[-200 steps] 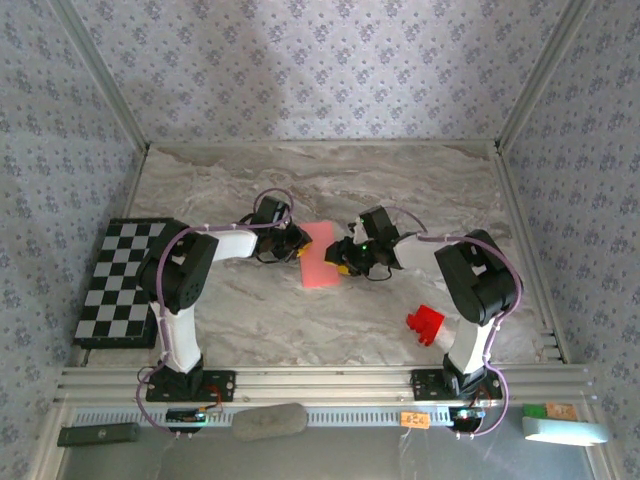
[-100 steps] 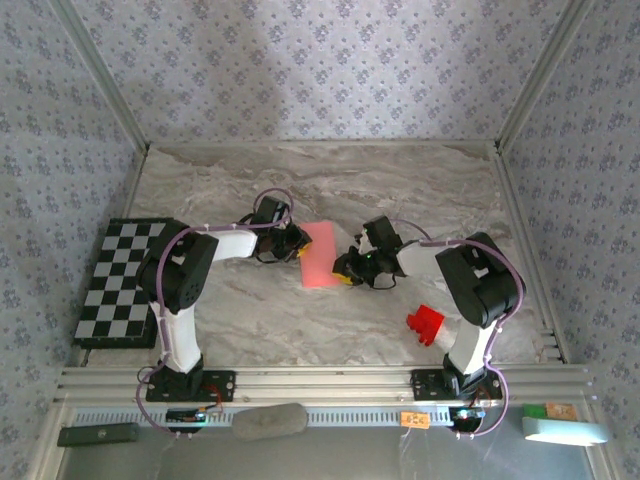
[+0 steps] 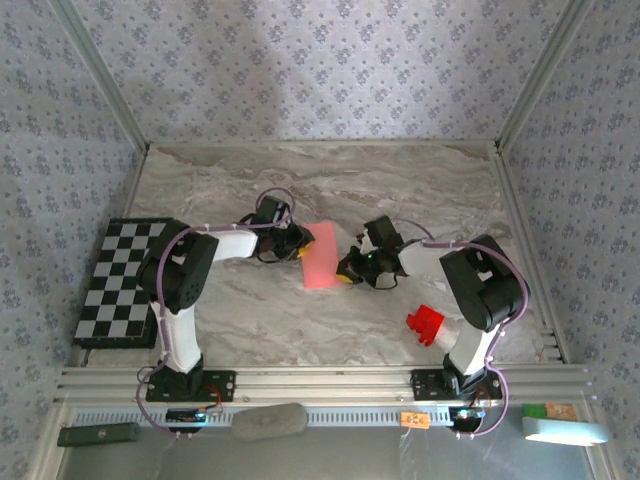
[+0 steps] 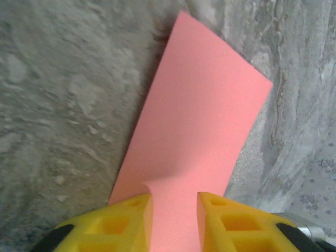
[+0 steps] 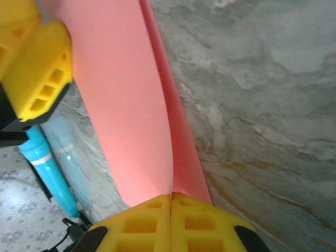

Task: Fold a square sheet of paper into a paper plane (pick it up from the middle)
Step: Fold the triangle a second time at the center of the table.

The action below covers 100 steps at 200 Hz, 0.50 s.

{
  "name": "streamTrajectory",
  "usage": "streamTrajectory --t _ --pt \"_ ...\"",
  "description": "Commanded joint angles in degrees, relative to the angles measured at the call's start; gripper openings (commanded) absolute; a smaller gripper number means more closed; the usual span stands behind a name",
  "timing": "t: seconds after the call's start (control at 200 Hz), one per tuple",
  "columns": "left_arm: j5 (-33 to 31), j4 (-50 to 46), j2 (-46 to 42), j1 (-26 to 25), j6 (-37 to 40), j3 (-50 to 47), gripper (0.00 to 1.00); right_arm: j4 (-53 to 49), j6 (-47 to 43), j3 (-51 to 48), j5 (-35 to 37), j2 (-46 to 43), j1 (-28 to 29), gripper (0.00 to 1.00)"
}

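The square sheet of paper (image 3: 322, 255) is salmon pink and folded over into a long strip on the marble table, between my two grippers. My left gripper (image 3: 298, 247) is at its left edge. In the left wrist view its yellow fingers (image 4: 131, 220) stand apart, and the paper (image 4: 199, 121) runs through the gap. My right gripper (image 3: 345, 272) is at the strip's near right edge. In the right wrist view the right gripper (image 5: 170, 198) is shut on the paper (image 5: 126, 105), whose two layers spread out from the closed tips. The left gripper's finger (image 5: 42, 73) shows at that view's upper left.
A small chunky red block (image 3: 425, 323) sits near the right arm's base. A black-and-white chequered board (image 3: 125, 280) lies at the table's left edge. Patterned walls and metal rails (image 3: 300, 380) bound the table.
My right gripper has moved down to the paper's near right edge and closed on it. The left gripper's fingers have parted slightly. The paper has barely shifted.
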Motion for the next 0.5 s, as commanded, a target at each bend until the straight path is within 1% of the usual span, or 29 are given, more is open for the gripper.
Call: streamTrajectory --t 0.0,0.07,0.145,0.275,0.345,0.495 --pt "1.45 -0.79 -3.59 0.48 4.52 1.6 0.34 -9.67 -4.29 2.09 1.89 -1.91 -0.68 0.02" --pt "1.99 -1.83 -3.76 0.73 7.11 2.01 0.37 -13.0 -6.17 2.82 1.99 -2.21 -1.04 0.02" --pt "3.13 -1.47 -3.2 0.91 8.24 2.12 0.38 -15.85 -7.68 3.59 1.76 -2.35 -1.38 0.02" --pt "6.03 -2.73 -0.44 0.83 10.18 4.73 0.3 -18.0 -8.66 4.1 1.6 -2.24 -1.56 0.02" --pt "5.78 -4.4 0.72 0.83 10.83 5.62 0.26 -18.64 -8.77 4.29 2.0 -2.3 -1.58 0.02" --pt "5.0 -6.94 2.46 0.76 11.69 6.3 0.22 -18.91 -8.55 4.89 2.51 -2.38 -1.6 0.02"
